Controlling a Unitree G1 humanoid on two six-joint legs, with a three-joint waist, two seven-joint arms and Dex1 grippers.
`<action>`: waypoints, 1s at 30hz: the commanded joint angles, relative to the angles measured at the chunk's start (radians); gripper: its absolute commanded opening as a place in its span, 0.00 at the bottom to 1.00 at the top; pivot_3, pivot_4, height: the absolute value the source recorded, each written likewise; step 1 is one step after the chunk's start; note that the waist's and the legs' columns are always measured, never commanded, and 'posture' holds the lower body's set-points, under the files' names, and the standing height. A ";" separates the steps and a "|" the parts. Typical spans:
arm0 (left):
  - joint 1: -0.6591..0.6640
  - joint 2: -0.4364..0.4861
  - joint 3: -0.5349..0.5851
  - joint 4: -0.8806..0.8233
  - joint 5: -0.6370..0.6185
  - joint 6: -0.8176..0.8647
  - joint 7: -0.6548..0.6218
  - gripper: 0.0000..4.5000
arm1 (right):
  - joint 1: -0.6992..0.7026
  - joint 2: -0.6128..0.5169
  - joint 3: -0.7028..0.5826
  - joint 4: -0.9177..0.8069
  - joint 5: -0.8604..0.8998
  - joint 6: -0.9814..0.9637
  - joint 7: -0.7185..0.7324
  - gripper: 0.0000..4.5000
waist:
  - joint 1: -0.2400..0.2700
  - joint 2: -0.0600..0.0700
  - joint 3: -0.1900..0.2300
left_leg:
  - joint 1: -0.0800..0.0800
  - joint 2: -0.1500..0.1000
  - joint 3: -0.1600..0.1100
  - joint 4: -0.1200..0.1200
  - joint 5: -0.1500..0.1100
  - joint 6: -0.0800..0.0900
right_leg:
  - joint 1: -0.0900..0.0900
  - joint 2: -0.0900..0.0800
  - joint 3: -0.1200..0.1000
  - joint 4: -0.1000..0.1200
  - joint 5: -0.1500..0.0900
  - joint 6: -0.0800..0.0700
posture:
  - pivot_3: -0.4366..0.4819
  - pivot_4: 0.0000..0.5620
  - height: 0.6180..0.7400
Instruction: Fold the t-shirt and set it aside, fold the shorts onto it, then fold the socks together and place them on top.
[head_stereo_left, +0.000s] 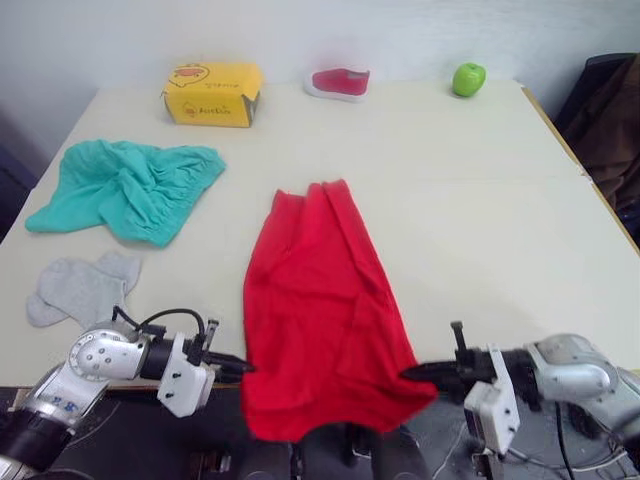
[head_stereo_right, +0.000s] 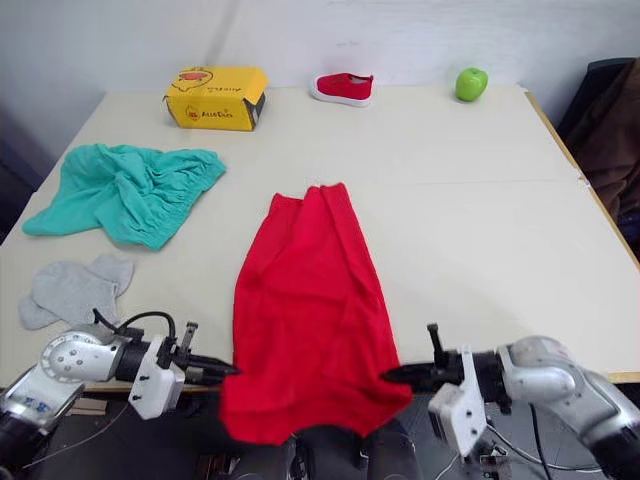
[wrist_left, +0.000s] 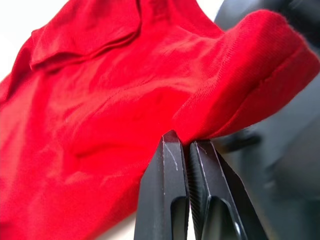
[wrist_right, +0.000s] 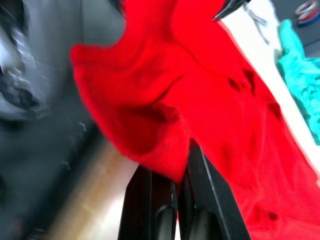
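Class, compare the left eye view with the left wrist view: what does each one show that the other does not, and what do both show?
Left eye view alone: the table, the shorts, the socks, a yellow box, a small red shoe, a green apple and the right gripper at the t-shirt's near right corner.

Left wrist view alone: close up, the left gripper's fingers pressed together on a fold of red cloth.

Both: the t-shirt and the left gripper holding its near edge.

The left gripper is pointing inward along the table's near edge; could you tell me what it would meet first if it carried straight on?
The left gripper is already shut on the t-shirt, so it would push into that red cloth first. Beyond it, roughly in line, is the right gripper, though depth is unclear.
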 joint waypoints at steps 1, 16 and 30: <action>0.018 0.016 0.040 -0.085 -0.096 0.108 -0.036 0.01 | 0.087 -0.049 -0.064 -0.166 0.126 0.140 0.003 0.00 | 0.007 0.000 0.000 | 0.000 0.000 0.000 0.000 -0.001 0.000 | 0.000 0.000 0.000 0.000 0.000 0.000 | 0.48 0.27 1.00; -0.312 -0.211 0.235 0.067 -0.309 0.790 0.126 0.01 | -0.472 0.059 -0.102 -0.142 0.637 1.041 0.106 0.00 | 0.008 -0.006 0.004 | -0.002 0.000 -0.003 0.002 -0.002 0.000 | -0.001 0.000 -0.002 0.000 -0.001 0.000 | 0.48 0.27 1.00; -0.818 -0.567 0.297 0.682 -0.175 1.178 0.502 0.01 | -1.121 0.605 -0.054 1.005 0.263 1.243 0.048 0.00 | 0.000 -0.007 0.004 | -0.031 -0.002 -0.013 0.017 0.002 0.003 | -0.011 0.000 -0.018 0.001 0.003 0.005 | 0.48 0.27 1.00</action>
